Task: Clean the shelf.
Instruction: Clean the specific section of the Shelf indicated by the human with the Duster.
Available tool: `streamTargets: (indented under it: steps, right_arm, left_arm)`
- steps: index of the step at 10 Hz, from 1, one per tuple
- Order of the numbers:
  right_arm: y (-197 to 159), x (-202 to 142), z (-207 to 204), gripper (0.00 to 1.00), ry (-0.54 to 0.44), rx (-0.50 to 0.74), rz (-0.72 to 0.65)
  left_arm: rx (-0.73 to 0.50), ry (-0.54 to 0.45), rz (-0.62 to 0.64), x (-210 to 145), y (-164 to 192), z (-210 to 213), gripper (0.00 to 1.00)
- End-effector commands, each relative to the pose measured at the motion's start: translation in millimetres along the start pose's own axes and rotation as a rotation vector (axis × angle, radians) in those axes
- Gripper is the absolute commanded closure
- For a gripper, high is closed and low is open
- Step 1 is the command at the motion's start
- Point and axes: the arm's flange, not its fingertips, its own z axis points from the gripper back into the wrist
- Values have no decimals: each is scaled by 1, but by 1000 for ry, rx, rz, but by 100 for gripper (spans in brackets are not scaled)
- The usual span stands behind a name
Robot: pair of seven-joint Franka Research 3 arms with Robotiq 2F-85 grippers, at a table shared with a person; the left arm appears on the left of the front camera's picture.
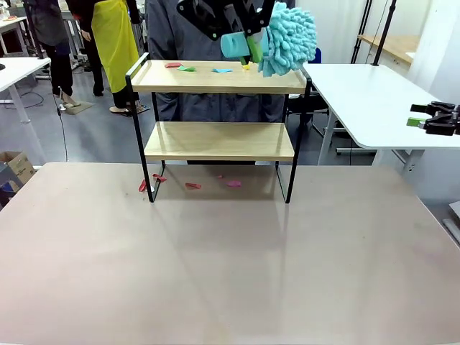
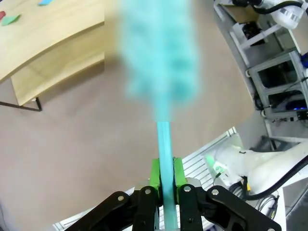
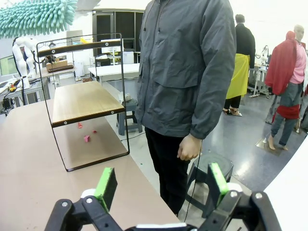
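The shelf (image 1: 219,140) stands at the table's far side, two wooden boards in a black frame. Red, green, blue and yellow scraps (image 1: 187,68) lie on its top board. My left gripper (image 1: 251,49) hovers over the top board's right end, shut on the handle of a teal fluffy duster (image 1: 287,39). In the left wrist view the gripper (image 2: 165,180) clamps the teal handle, and the blurred duster head (image 2: 159,57) hangs beside the shelf (image 2: 48,48). My right gripper (image 1: 431,118) is off at the right edge; its wrist view shows it (image 3: 162,185) open and holding nothing.
Several red scraps (image 1: 192,185) lie on the table under the shelf. A person in a grey jacket (image 3: 187,72) stands just behind the shelf (image 3: 82,101), hand hanging down. A white side table (image 1: 374,100) is at the right.
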Motion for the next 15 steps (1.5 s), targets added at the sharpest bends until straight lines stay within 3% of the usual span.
streamTargets:
  steps: [1,3,6,9,15]
  right_arm:
    - [1,3,-1,0,0,4,5]
    - [1,3,-1,0,0,4,5]
    - [1,3,-1,0,0,4,5]
    - [1,3,-1,0,0,4,5]
    - [1,3,-1,0,0,4,5]
  left_arm:
    - [40,-50,122,-4,-5,-3,87]
    - [120,-181,156,10,-41,-20,87]
    - [184,-273,239,43,-67,-57,87]
    - [220,-245,231,61,-69,-85,87]
    - [263,-106,251,63,-54,-112,87]
